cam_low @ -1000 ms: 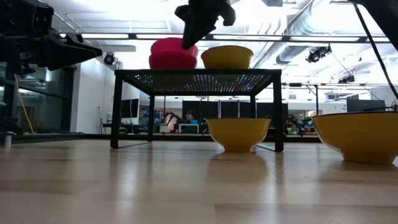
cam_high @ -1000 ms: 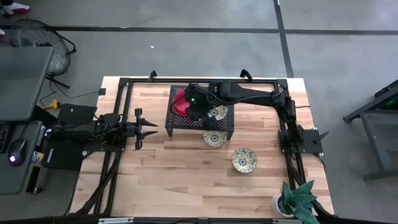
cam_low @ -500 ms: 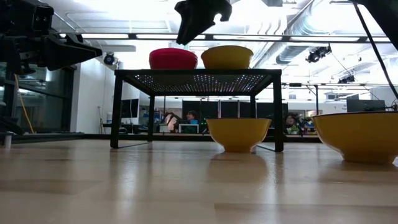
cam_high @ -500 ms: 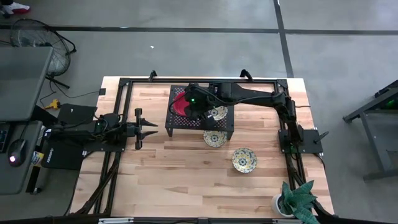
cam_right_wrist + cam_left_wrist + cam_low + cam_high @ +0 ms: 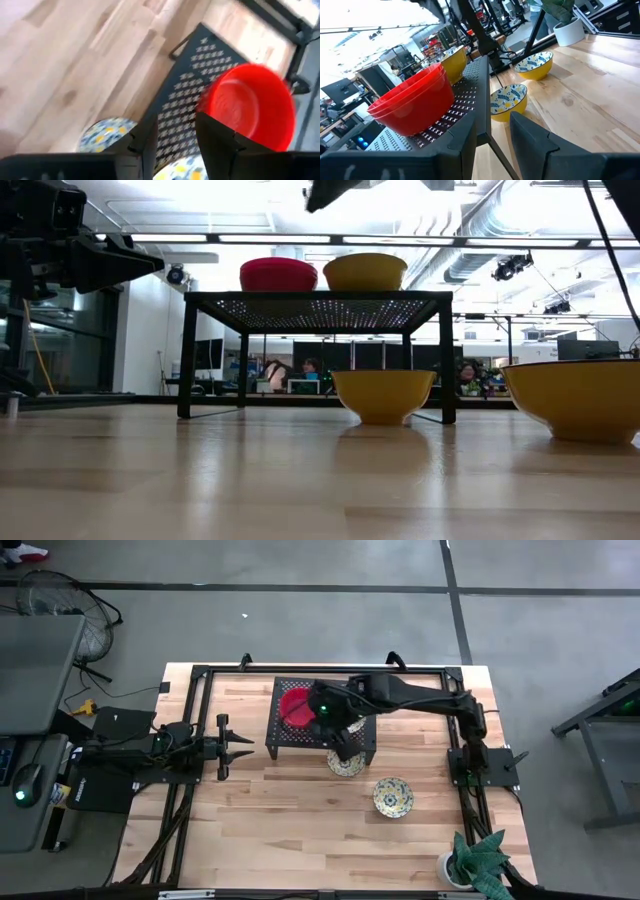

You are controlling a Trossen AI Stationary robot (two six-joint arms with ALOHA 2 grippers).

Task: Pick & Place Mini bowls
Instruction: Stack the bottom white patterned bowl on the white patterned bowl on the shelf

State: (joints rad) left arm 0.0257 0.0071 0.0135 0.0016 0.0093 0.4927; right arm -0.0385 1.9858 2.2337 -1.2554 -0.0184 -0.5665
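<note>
A stack of red mini bowls (image 5: 297,705) stands on the left part of a black perforated rack (image 5: 290,738); it also shows in the low view (image 5: 278,274) and the right wrist view (image 5: 250,105). A floral bowl (image 5: 365,271) stands beside the stack on the rack. Two more floral bowls rest on the table: one at the rack's near right corner (image 5: 383,395), one nearer the right edge (image 5: 393,797). My right gripper (image 5: 345,740) hangs open and empty high above the rack. My left gripper (image 5: 235,747) waits open, left of the rack.
The rack stands on four thin legs with room under it. A potted plant (image 5: 470,860) stands at the table's near right corner. Black frame rails (image 5: 190,740) run along the table's left, far and right sides. Bare wood lies near the front edge.
My right gripper has let go of a red bowl, which has settled down into the red stack on the rack. The gripper has then risen a little and moved slightly toward the table's right and near edges, still over the rack.
</note>
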